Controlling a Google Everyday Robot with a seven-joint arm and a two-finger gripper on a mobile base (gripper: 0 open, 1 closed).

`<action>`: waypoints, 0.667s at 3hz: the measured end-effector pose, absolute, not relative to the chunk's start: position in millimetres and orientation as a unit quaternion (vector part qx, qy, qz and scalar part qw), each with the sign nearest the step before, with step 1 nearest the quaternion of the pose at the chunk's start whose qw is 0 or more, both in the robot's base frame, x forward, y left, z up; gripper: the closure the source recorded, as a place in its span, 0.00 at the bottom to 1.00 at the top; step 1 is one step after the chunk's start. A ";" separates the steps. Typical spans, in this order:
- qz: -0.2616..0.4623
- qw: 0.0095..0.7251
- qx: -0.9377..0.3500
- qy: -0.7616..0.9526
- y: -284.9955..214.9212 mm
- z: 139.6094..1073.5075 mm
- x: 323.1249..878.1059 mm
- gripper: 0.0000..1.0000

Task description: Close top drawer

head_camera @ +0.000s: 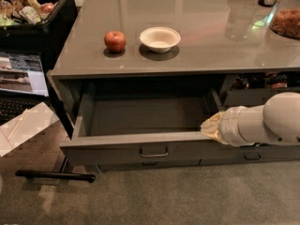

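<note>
Glossy countertop (pixel 211 48); jaws at flat-fronted drawer (pixel 112 148)

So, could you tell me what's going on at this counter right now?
The robot's arm reaches in from the right, its gripper at the front edge of the top drawer, near its right end, apparently to push it shut. The drawer stands pulled well out from under the grey countertop, so closing is not yet done. A red apple and a white bowl sit on the countertop above.
</note>
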State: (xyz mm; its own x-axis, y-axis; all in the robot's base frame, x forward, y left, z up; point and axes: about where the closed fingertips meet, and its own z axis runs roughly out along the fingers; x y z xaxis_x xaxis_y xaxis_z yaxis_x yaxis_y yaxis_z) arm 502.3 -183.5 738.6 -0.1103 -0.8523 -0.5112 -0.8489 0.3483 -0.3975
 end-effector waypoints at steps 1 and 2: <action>0.030 0.315 -0.581 0.750 -190.4 731.4 478.7 1.00; 0.072 0.270 -0.596 0.753 -184.1 700.2 461.4 1.00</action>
State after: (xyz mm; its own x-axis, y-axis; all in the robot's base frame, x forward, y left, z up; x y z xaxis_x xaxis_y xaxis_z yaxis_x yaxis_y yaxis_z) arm 461.4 -184.1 700.2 -0.1435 -0.8591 -0.4913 -0.9364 0.2786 -0.2136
